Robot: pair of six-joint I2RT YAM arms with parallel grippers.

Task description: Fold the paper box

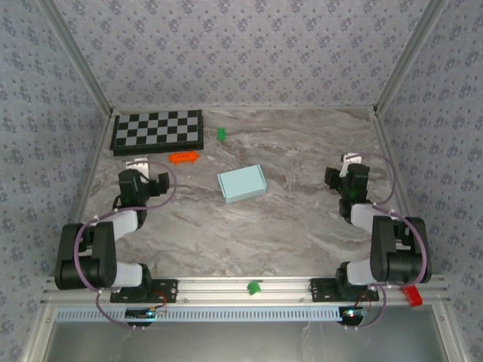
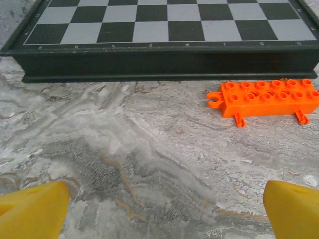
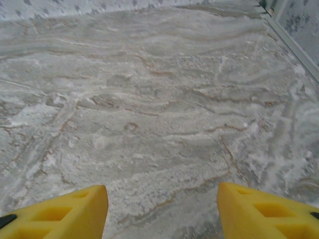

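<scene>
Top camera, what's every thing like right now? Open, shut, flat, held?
Paper box: looks folded up, lying loose, not held.
Checkerboard: lying flat, untouched.
Orange brick: lying flat, studs up.
Left claw: open, empty.
Right claw: open, empty.

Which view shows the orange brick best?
Left wrist: the orange brick is close, studs clear, just in front of the checkerboard. Top external shows it as a small orange sliver beside the board. Right wrist faces the marble tabletop.
</scene>
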